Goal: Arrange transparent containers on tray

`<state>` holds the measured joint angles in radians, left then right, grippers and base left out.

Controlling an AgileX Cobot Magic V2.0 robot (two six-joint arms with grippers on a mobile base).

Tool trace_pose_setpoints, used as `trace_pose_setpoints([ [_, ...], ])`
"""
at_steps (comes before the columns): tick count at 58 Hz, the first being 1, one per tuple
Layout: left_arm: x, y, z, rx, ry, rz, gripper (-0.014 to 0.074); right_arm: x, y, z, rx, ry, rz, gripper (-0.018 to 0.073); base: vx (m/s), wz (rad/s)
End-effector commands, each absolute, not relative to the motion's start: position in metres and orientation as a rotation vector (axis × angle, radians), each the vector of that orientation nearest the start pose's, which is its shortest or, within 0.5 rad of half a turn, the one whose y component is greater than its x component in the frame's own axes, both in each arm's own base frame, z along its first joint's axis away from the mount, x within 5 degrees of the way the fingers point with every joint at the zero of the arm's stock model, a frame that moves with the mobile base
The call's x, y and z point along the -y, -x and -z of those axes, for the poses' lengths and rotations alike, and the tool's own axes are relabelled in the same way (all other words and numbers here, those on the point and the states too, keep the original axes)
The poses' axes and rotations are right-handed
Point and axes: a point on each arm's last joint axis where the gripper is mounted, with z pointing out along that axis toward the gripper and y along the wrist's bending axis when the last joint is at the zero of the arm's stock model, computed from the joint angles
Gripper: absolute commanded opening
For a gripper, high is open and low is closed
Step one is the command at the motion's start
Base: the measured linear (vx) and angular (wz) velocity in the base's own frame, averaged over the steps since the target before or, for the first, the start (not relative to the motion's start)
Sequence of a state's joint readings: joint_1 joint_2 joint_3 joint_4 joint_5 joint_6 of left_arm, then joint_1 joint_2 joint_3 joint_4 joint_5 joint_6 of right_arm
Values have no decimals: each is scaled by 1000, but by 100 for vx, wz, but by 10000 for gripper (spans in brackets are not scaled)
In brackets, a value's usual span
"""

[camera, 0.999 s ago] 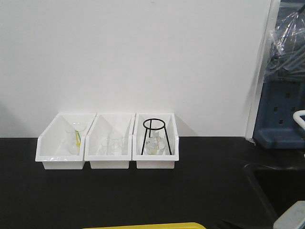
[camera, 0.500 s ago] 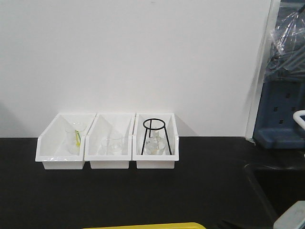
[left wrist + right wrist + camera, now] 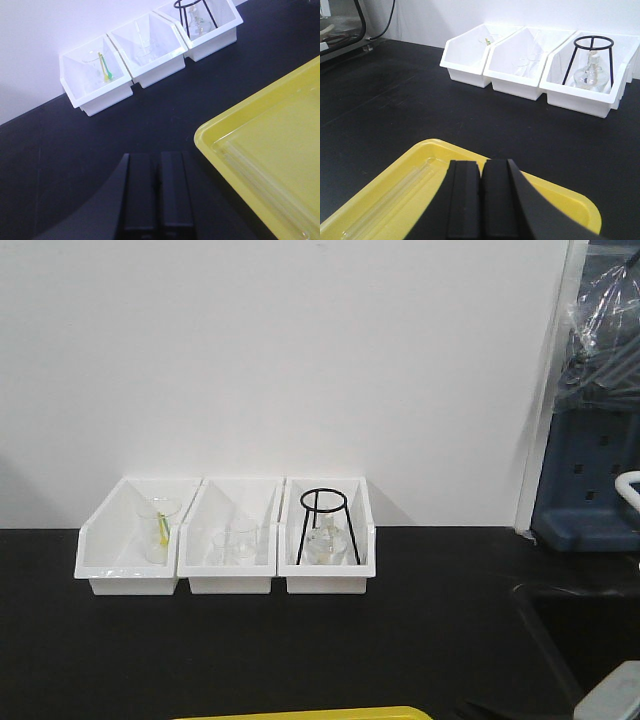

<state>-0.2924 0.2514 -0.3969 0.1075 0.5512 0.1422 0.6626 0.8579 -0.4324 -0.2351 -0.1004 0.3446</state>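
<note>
Glass containers (image 3: pixel 240 540) stored upright in white bins (image 3: pixel 230 555), upper frame; yellow tray (image 3: pixel 270 145) below for loading, a long clear tube along its left side; left gripper (image 3: pixel 157 200) and right gripper (image 3: pixel 481 200) jaws clenched, empty.

Even, bright overhead light; glare on the white bins (image 3: pixel 150 60); soft focus, slight grain throughout.

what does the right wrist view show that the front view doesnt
Only the right wrist view shows the right gripper, shut and empty, over most of the yellow tray, with a cable at far left. Only the front view shows the blue rack at right and just the tray's edge. Both show the three white bins, the black ring stand over a flask in the right bin, and glassware in the other two.
</note>
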Motion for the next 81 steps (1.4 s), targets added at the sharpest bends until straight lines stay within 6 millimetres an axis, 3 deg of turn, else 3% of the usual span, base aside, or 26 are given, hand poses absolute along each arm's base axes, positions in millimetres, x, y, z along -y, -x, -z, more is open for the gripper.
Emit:
trace_pose_setpoints([
  [1, 13, -61, -290, -1729, -407, -13, -6, -113, -139, -296, -1646, 515, -599, -13, 0, 0],
  [16, 4, -52, -229, -1622, -259, -92, -6, -113, -139, -296, -1647, 515, -599, -13, 0, 0],
  [28, 4, -56, -178, -1651, -216, -64, -6, -112, -139, -296, -1650, 515, -597, -13, 0, 0],
  [81, 4, -56, -184, -1616, -204, -59, -6, -112, -139, -296, -1651, 515, -597, -11, 0, 0],
])
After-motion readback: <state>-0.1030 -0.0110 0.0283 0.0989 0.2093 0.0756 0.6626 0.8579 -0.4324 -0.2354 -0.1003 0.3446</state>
